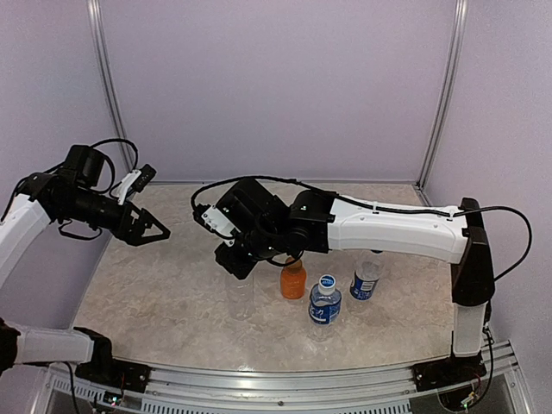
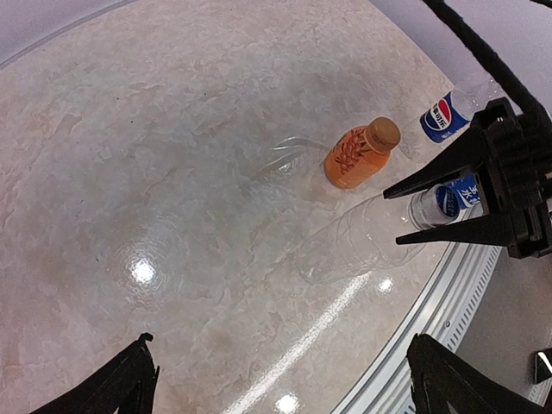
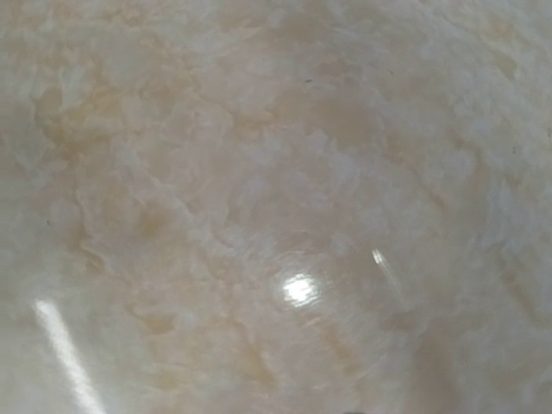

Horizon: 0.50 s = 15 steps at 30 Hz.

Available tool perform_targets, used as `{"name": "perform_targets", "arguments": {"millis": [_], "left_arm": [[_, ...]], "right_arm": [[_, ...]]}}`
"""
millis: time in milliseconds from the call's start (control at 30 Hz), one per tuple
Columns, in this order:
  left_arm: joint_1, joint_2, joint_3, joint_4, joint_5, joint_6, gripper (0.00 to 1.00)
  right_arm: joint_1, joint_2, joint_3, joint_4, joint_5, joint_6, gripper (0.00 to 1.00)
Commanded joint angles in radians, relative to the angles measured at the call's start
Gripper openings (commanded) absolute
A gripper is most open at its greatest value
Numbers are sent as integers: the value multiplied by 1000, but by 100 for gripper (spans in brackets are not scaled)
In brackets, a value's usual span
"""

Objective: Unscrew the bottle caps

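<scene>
Left fingers (image 2: pixel 125 388) wide apart, empty. Right fingers (image 2: pixel 448 164) apart too — clear bottle (image 2: pixel 345 250) barely readable, right wrist shows only blurred worktop (image 3: pixel 259 172).

The left arm (image 1: pixel 21 226) and right arm (image 1: pixel 405 233) have white shells and black joints. A black cable (image 1: pixel 388 204) runs along the right arm. The right end effector (image 2: pixel 392 219) is black and sharp-fingered.

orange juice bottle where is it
Top view: the orange juice bottle stands near the middle of the table, under the right arm, a blue-labelled bottle right of it.
</scene>
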Motion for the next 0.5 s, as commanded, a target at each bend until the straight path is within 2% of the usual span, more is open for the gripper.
{"name": "perform_targets", "arguments": {"millis": [0, 67, 133, 367, 467], "left_arm": [[-11, 2, -7, -25, 11, 22, 99], [-12, -1, -10, -28, 14, 28, 99], [-15, -1, -10, -31, 19, 29, 99], [-33, -2, 1, -56, 25, 48, 99], [-55, 6, 62, -136, -22, 82, 99]], "right_arm": [[13, -41, -21, 6, -24, 13, 20], [13, -44, -28, 14, -34, 14, 7], [13, -47, -34, 20, -33, 17, 2], [13, -58, 1, 50, -36, 20, 0], [12, -79, 50, 80, -43, 25, 0]]}}
